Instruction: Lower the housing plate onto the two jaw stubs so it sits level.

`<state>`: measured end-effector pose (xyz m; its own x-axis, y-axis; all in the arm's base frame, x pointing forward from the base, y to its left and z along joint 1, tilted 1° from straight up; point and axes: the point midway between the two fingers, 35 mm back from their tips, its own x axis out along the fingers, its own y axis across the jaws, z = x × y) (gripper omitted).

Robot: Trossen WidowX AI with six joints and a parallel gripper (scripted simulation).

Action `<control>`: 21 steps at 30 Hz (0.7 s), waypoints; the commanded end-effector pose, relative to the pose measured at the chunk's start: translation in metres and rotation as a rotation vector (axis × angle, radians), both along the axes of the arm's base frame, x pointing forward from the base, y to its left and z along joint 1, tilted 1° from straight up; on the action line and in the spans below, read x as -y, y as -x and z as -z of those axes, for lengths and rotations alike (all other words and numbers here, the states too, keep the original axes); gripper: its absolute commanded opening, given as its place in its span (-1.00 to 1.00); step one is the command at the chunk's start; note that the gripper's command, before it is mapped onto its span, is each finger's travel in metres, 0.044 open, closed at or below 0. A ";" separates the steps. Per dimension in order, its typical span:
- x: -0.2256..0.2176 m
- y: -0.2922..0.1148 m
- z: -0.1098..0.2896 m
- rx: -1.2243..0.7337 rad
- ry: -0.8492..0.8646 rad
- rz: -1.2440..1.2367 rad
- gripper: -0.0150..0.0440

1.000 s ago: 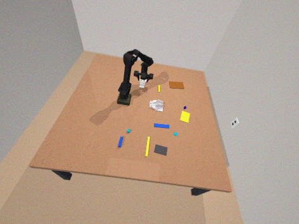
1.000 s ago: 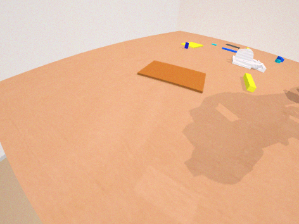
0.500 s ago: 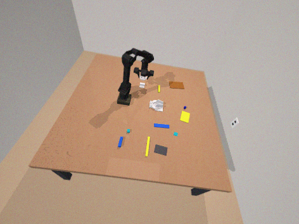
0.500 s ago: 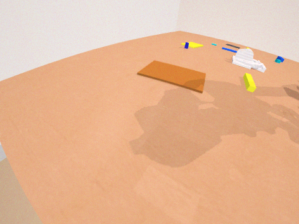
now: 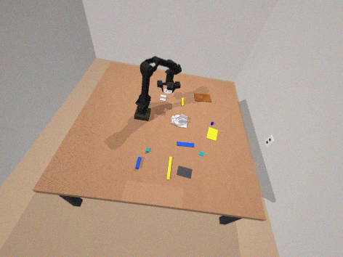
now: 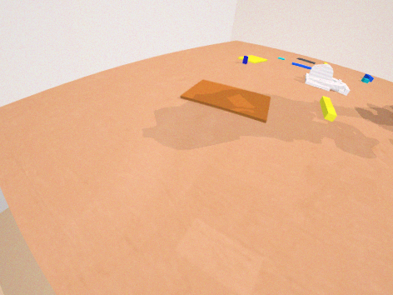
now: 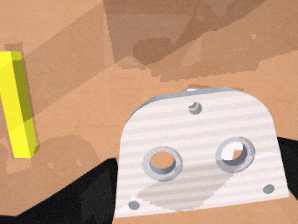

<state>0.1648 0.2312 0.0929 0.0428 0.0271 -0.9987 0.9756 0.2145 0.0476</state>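
The tool [image 5: 168, 89] [image 7: 191, 156] is gripping the housing plate [image 5: 167, 91] [image 7: 200, 135] by its side edges, its fingers standing wide apart. It is holding the plate above the counter [image 5: 109, 160] [image 6: 137, 200] [image 7: 65, 112], well apart from the white assembly [image 5: 179, 120] [image 6: 325, 78]. A yellow bar [image 5: 182, 102] [image 6: 328, 108] [image 7: 19, 105] is lying nearby.

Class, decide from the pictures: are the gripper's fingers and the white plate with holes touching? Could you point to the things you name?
Touching: the wrist view shows the fingers meeting both side edges of the white plate [image 7: 197, 130].
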 end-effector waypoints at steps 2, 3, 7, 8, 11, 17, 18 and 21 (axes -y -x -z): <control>0.011 -0.011 0.001 -0.002 0.006 -0.091 0.70; 0.013 -0.013 0.001 -0.002 0.007 -0.109 0.70; 0.023 -0.023 0.000 0.001 0.011 -0.182 0.70; 0.025 -0.025 0.000 0.001 0.012 -0.200 0.70; 0.032 -0.032 0.000 0.003 0.015 -0.255 0.70; 0.048 -0.045 0.000 0.007 0.021 -0.365 0.70; 0.050 -0.047 0.000 0.007 0.022 -0.383 0.70; 0.058 -0.053 0.000 0.009 0.025 -0.438 0.70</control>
